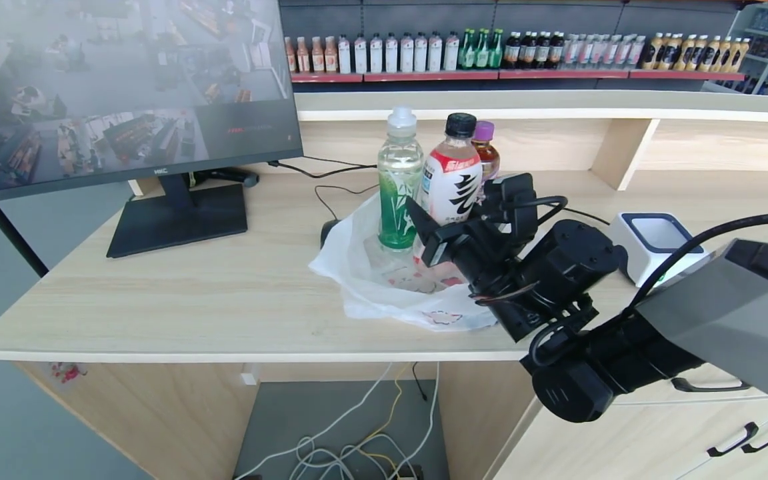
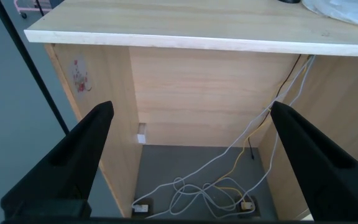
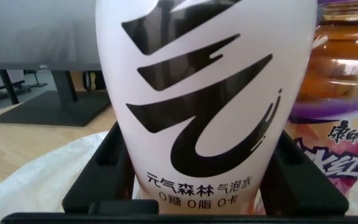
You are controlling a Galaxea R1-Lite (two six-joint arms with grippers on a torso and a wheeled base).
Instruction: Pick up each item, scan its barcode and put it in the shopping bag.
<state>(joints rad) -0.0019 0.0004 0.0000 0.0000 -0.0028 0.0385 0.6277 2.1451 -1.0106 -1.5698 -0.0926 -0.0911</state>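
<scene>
**Where is the bottle that is being handled?**
The white bottle (image 1: 452,177), black-capped, is held nearly upright over the middle of the counter (image 1: 191,300). Its base is over the open white shopping bag (image 1: 364,267). The right gripper (image 3: 196,143) is closed on its lower body, one finger pressed to each side. A green bottle (image 1: 399,193) stands in the bag just beside it on the left. A purple-capped bottle (image 1: 487,150) stands close behind it on the far right; whether that one is inside the bag cannot be told.

**And the other arm?**
The left gripper (image 2: 191,109) hangs below the counter's near edge, fingers spread wide, holding nothing.

**What could go wrong from here?**
Most likely a topple. The bottles are tall and crowded together over soft plastic. If the fingers let go before the white one is settled, or pull back at a slant, it could lean and knock its neighbours over. The bag's loose rim might also catch a finger and be dragged along. The scanner (image 1: 651,243) sits well apart on the right, out of reach of a fall.
</scene>
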